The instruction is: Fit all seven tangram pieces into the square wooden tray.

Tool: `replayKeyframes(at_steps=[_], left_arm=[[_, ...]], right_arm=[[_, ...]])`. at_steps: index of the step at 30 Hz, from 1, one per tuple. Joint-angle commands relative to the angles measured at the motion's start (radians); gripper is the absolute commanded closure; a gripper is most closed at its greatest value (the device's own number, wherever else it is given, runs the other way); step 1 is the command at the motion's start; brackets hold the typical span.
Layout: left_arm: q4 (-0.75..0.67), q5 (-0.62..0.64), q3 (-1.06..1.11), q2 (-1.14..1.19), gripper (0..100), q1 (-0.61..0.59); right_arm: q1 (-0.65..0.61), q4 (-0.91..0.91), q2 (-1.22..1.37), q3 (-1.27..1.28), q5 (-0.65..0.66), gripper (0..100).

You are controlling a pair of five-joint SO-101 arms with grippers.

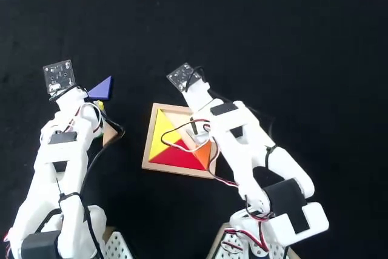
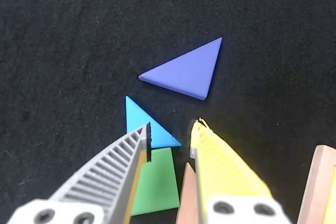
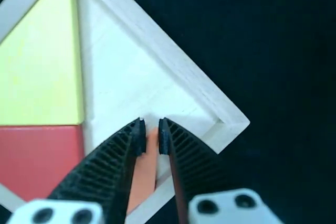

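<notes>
Tray (image 1: 180, 115) sits mid-frame in the high view. By my count three of seven are in: yellow triangle (image 1: 162, 133), red triangle (image 1: 177, 158), and an orange piece (image 1: 204, 150) near its lower right corner. The tray's upper right is bare wood. Right gripper (image 3: 151, 124) is nearly closed and looks to be pinching the orange one.

Four to go, all on the table (image 1: 303, 59) left of the tray: blue triangle (image 2: 184, 69), light blue triangle (image 2: 143, 121), green piece (image 2: 157, 182) and tan piece (image 2: 186, 200). Left gripper (image 2: 170, 127) is partly open with nothing in it, tips by the light blue one.
</notes>
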Motion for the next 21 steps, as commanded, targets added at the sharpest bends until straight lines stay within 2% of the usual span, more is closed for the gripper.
replayKeyframes(at_steps=[1,14,19,21], left_arm=[[-0.018,-0.006,-0.007,-0.018,85,-0.010],[-0.018,-0.006,-0.010,-0.018,85,-0.012],[-0.018,-0.006,-0.012,-0.018,85,-0.012],[-0.018,-0.006,-0.012,-0.018,85,-0.012]], right_arm=[[0.014,-0.005,-0.039,-0.002,0.011,94.5],[-0.025,0.005,-0.047,0.008,0.011,93.9],[-0.026,0.028,-0.047,0.002,0.011,78.3],[-0.026,0.029,-0.048,0.001,0.011,75.8]])
